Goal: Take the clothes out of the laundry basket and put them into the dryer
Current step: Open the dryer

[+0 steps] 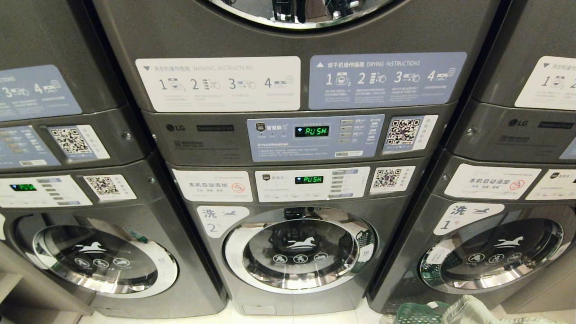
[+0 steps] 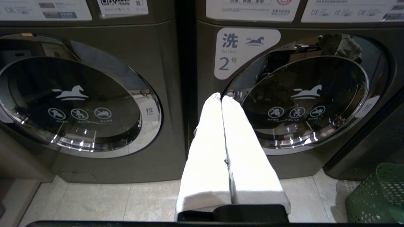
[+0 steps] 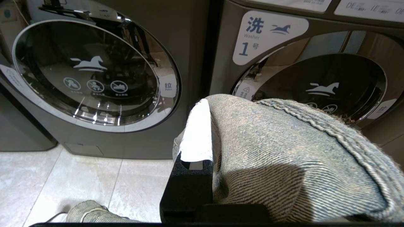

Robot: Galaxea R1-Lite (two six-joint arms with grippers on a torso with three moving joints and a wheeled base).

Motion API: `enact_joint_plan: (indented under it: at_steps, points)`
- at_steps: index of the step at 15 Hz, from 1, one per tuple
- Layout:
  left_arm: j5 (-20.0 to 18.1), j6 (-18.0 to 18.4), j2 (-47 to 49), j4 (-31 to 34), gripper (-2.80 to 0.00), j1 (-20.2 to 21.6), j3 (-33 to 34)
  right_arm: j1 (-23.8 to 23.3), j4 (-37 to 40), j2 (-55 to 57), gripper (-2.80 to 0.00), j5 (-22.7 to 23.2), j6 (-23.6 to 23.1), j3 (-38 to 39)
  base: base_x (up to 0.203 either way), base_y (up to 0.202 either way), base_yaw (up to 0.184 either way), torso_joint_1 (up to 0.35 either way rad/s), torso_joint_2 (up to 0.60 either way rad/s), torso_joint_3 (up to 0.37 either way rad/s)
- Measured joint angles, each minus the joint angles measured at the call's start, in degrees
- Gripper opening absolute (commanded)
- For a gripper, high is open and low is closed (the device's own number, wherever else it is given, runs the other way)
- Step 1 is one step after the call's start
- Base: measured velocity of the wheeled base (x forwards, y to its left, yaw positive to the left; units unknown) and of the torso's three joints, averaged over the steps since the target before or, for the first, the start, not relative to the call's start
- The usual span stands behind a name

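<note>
Denim garment draped over and pinched in the right gripper, facing washer 1. Left gripper, fingers pressed together and empty, faces washer 2; green laundry basket on the floor nearby.

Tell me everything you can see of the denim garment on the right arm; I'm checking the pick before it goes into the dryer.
The denim garment is faded blue-grey twill with a thick stitched seam along one edge. It drapes over the right pincer, clamped there and hiding one white finger; the other finger shows bare beside it. It hangs in front of washer 1's closed door. A loose end appears low over the tiled floor.
</note>
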Motion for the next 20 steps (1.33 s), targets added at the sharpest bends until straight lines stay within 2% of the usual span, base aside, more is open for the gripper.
enact_joint_plan:
  at_steps: [20]
  points:
    - [0.0,0.0,0.0,0.0,-2.8,0.0,0.0,0.0,0.0,0.0,-2.8,0.0,0.2,0.0,0.0,0.0,0.0,0.157,-0.32,-0.169]
